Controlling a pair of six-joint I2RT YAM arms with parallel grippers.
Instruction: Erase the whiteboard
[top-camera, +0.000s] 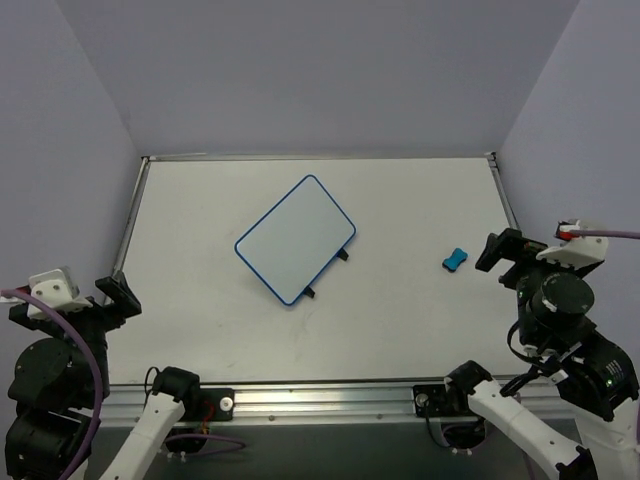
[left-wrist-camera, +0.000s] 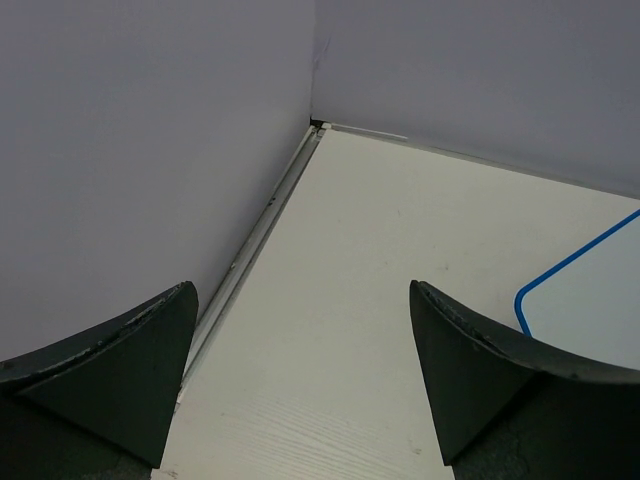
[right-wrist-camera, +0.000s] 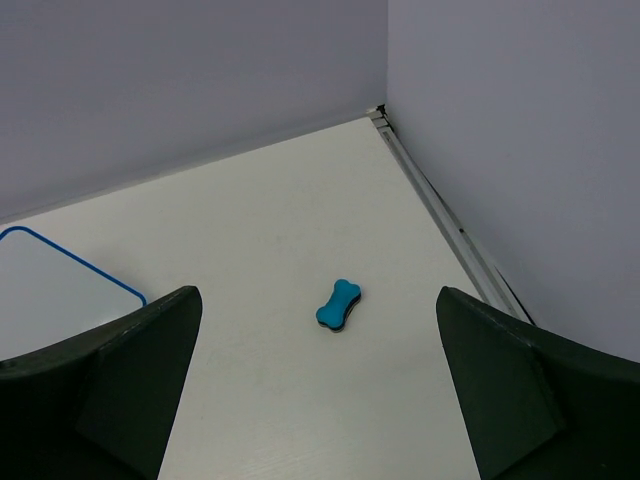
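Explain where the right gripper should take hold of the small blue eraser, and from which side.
Grip the blue eraser at its pinched waist, coming straight down from above. It lies flat on the table, bone-shaped, so the narrow middle should fit between the fingers and the wider ends should stop it slipping. The open right gripper is nearest.

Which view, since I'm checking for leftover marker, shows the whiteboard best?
Top external: the whole whiteboard lies in frame, its surface apparently blank. The left wrist and right wrist views each catch only one blue-framed corner.
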